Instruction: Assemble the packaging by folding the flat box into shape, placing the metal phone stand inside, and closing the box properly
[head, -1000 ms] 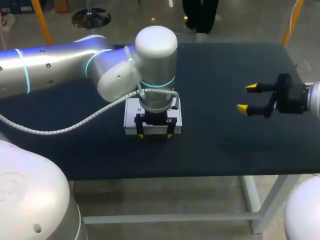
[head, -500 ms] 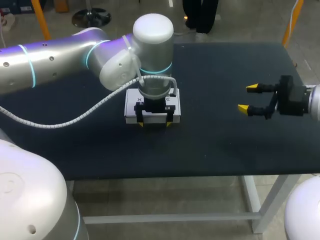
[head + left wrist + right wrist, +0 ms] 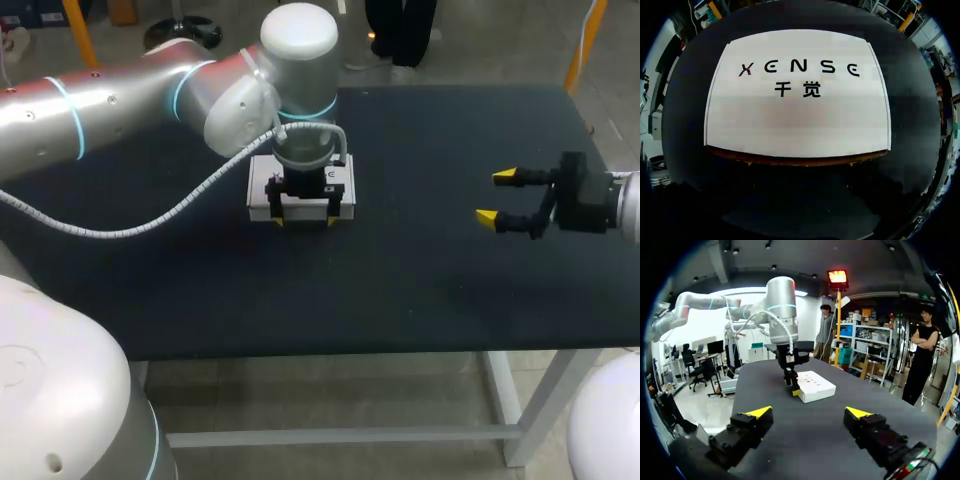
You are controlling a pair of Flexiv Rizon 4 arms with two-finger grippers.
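Open tabletop (image 3: 420, 265) runs from the right gripper (image 3: 494, 196) to the box (image 3: 260, 190), whose top the left arm (image 3: 130, 110) covers.

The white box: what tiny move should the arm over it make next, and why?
Probably keep pushing the left gripper level against the white box's near edge, to slide it on toward the table's far side. Its open yellow tips sit right at that edge, where a thin brown line shows, so the box may not be fully shut. The right gripper hangs open, far off.
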